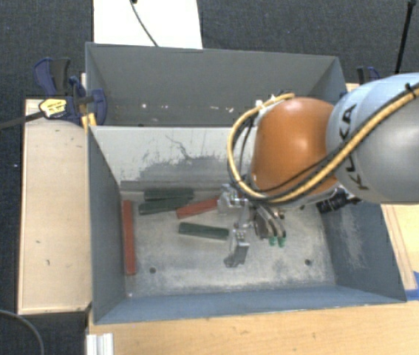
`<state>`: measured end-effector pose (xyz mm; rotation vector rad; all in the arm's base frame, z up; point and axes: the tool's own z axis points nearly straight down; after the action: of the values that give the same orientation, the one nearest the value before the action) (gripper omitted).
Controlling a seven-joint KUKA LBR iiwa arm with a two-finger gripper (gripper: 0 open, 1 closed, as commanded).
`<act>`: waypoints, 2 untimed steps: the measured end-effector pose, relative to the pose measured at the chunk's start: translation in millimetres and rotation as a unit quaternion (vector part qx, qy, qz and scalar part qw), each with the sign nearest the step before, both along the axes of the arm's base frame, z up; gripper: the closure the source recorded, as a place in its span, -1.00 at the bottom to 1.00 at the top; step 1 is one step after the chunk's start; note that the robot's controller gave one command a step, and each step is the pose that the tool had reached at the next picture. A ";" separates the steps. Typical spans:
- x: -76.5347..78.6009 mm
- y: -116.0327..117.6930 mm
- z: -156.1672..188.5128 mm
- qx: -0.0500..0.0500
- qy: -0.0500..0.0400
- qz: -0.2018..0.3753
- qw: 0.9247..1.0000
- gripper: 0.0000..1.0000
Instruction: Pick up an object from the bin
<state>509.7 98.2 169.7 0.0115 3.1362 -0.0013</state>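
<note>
Jaws low over the bin floor, centre of frame, hanging below the orange cover. Cannot tell whether they are open or closed, and nothing is seen gripped.

Nearest thing is a dark green bar. It lies flat, roughly left to right, with its right end just beside the jaws, possibly touching. I take it as the likely candidate, but the jaws are not shown around it.

Other pieces:
- short red-brown bar, just above the green one, tilted
- pair of dark green bars, upper left of the floor, near the back wall
- long red bar, upright in frame, tight along the left wall

Risks, as I judge them:
- The jaws stand at the bar's end, not its middle. Closing there could pinch only the tip, so the bar swings or slips out on lifting.
- The bar is thin and flat on the metal. The jaws may scrape the floor, or push the bar left into the red-brown piece instead of catching it.
- The cables loop off the cover and could brush the back wall if the arm moves toward the top of frame.

Room: bare floor lies below and to the right of the jaws. The bin has sloped walls all round, and straight up is clear. The pieces crowd toward the left and the back.
</note>
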 end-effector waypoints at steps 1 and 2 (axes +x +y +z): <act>34.5 -20.4 -101.3 0.000 0.003 -0.141 0.990 -1.00; 34.8 -19.4 -99.2 0.001 0.002 -0.142 0.990 1.00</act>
<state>544.5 78.8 70.5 0.4578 3.1073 0.0019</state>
